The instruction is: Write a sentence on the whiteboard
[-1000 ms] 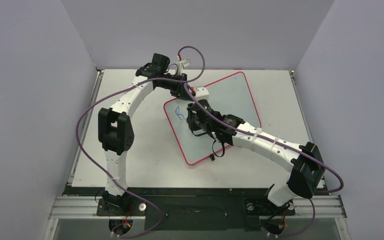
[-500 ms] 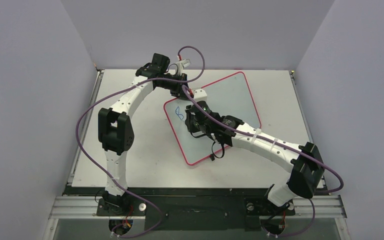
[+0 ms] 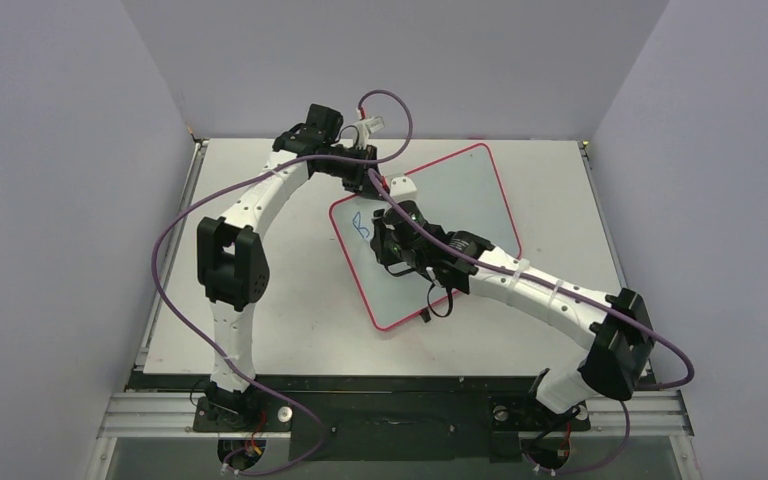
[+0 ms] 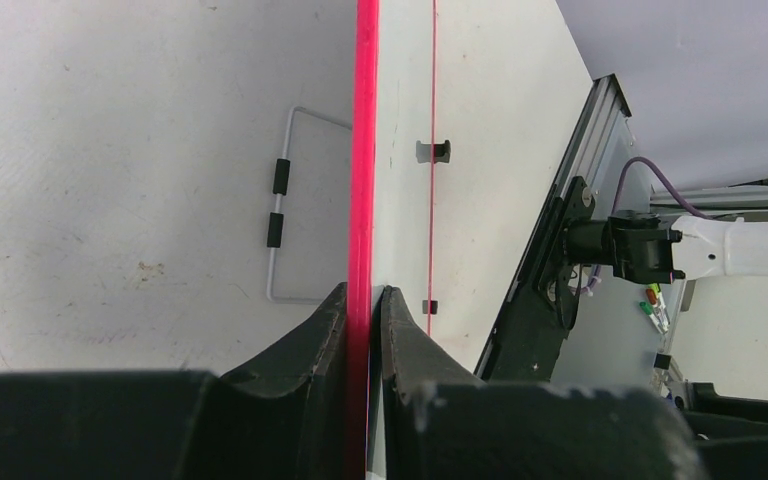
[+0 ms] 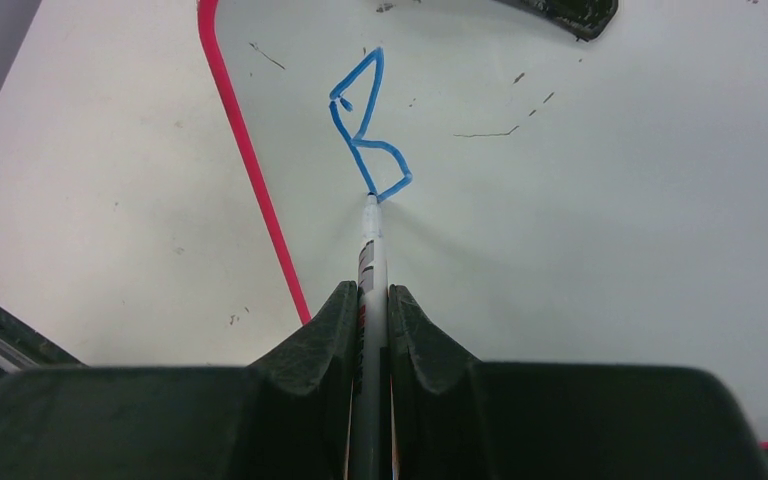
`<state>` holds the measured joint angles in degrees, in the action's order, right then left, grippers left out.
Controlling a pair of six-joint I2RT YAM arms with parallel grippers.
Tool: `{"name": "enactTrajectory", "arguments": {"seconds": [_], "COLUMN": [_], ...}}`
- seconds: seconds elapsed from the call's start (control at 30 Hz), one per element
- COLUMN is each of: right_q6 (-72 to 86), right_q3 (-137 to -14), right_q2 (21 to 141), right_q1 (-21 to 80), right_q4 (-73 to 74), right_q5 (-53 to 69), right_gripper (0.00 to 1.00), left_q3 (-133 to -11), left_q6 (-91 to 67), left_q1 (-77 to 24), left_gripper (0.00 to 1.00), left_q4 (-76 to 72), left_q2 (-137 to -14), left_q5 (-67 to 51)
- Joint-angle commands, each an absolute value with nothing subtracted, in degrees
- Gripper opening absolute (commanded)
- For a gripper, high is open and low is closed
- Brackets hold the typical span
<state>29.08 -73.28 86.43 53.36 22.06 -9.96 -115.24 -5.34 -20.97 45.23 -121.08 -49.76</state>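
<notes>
Right gripper [image 5: 368,295] is clamping a marker [image 5: 370,250] narrowly between both fingers, barrel pointing straight out ahead of it and the tip touching the whiteboard [image 5: 610,200] at the foot of a blue B. That B is all there is of the sentence [image 5: 365,125] so far, so I am judging the job as barely begun. From the top camera the whiteboard [image 3: 465,195] is skewed and held tilted up off the desk [image 3: 260,290], its long edge running from the left-hand corner up toward the far right, and the letter [image 3: 359,226] is sitting in that left-hand corner, just inside the red rim. The relation I am watching: in the wrist view the rim is passing just to the left of the B, while the bare white face is opening out to its right. So the writing line is running crosswise to the marker's own axis, and I am expecting the next stroke to call for a sideways shift toward the board's far right rather than a push forward. Left gripper [image 4: 365,300] is closed on the rim of the whiteboard [image 4: 365,150], one finger on each side, at the top corner close to the letter [image 3: 372,183]; I am reading that as bracing. The right arm is the one at the writing spot. The pinched edge is lifted off the desk.
</notes>
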Motion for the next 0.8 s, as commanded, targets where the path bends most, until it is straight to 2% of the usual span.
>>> {"name": "enactTrajectory", "arguments": {"seconds": [0.0,0.77], "right_q6": [27.92,23.49], "right_q3": [-75.84,-69.38], "right_q2": [81.98,76.01], "right_q1": [53.88,46.34], "right_q4": [21.3,19.44], "right_q5": [-10.64,-7.51], "right_gripper": [0.0,0.0], "left_q3": [-118.6,-101.24], "left_q6": [-2.9,-8.15], "left_q1": [-21.04,-20.53], "left_gripper": [0.0,0.0], "left_q4": [43.62,27.69], "left_q2": [-117.51,-107.65], "left_q5": [-39.54,-38.79]}}
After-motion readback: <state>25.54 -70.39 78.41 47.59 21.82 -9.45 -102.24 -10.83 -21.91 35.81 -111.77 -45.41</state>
